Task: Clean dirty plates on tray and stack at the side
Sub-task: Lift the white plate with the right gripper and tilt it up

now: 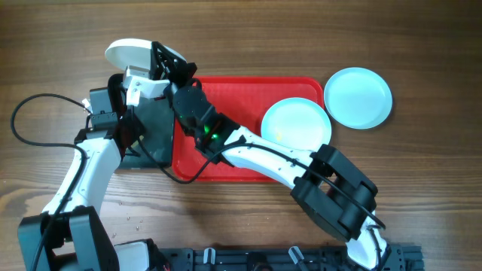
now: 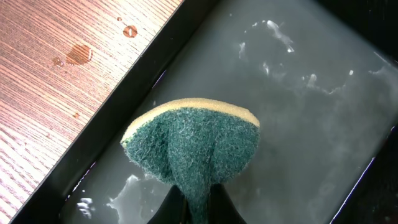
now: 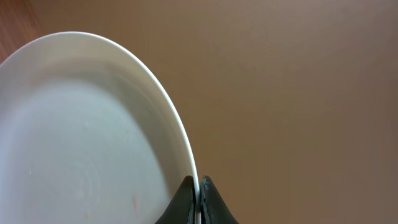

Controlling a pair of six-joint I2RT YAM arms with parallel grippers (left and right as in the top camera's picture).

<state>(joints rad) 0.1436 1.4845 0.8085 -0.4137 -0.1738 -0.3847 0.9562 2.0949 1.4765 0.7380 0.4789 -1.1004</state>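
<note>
Overhead: the white plate [image 1: 128,54] is held past the left end of the red tray [image 1: 248,86]. A turquoise plate [image 1: 295,120] lies on the tray, a second plate [image 1: 360,98] alongside. Left wrist: the left gripper [image 2: 194,198] pinches a sponge [image 2: 193,143] over a black tray [image 2: 311,130]. Right wrist: the right gripper [image 3: 198,186] clamps the white plate's rim.

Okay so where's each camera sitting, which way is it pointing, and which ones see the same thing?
Overhead: fixed above the table, facing straight down on the red tray, black tray and both arms.
Left wrist: on the left arm, facing down past the left hand pinching the green sponge over the wet black tray.
Right wrist: on the right arm, facing along the right hand clamped on the rim of the white plate.
Shared: overhead and left wrist see the black tray; overhead and right wrist, the white plate.
</note>
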